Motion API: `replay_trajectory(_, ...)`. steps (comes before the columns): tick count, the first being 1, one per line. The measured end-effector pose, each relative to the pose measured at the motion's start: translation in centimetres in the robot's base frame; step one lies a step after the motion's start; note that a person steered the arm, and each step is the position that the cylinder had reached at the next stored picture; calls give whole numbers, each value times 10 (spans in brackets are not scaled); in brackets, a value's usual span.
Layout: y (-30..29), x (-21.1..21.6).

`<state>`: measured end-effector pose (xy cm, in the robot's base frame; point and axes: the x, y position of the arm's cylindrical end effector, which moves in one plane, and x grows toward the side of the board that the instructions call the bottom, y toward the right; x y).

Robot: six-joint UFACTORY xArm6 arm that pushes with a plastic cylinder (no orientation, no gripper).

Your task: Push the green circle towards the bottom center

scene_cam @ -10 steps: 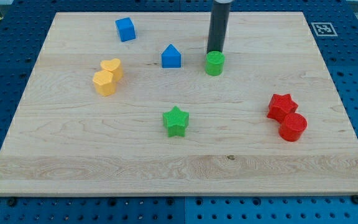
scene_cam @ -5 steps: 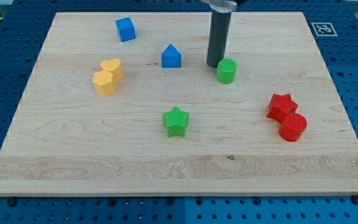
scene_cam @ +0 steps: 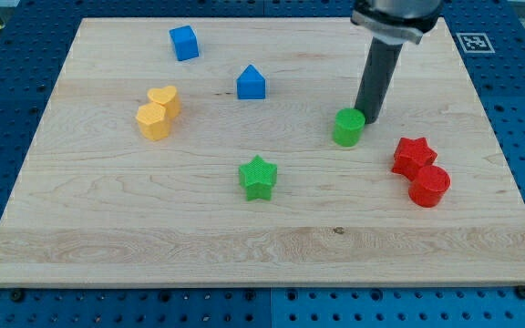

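Observation:
The green circle (scene_cam: 347,127) is a small green cylinder on the wooden board (scene_cam: 108,219), right of the board's middle. My tip (scene_cam: 365,117) is at the circle's upper right edge, touching or almost touching it. The dark rod rises from there toward the view's top.
A green star (scene_cam: 259,177) lies below left of the circle. A red star (scene_cam: 413,156) and a red cylinder (scene_cam: 429,186) sit to the right. A blue house-shaped block (scene_cam: 251,82), a blue cube (scene_cam: 183,42), a yellow heart (scene_cam: 164,98) and a yellow hexagon (scene_cam: 153,120) lie at upper left.
The green circle has slid down and to the right. My tip moved from above it, past its left side, round to its upper right edge.

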<state>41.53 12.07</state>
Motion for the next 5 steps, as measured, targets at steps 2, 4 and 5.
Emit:
replay_trajectory(2, -65, 7)
replay_trajectory(4, -47, 33)
replay_trajectory(5, -11, 32)
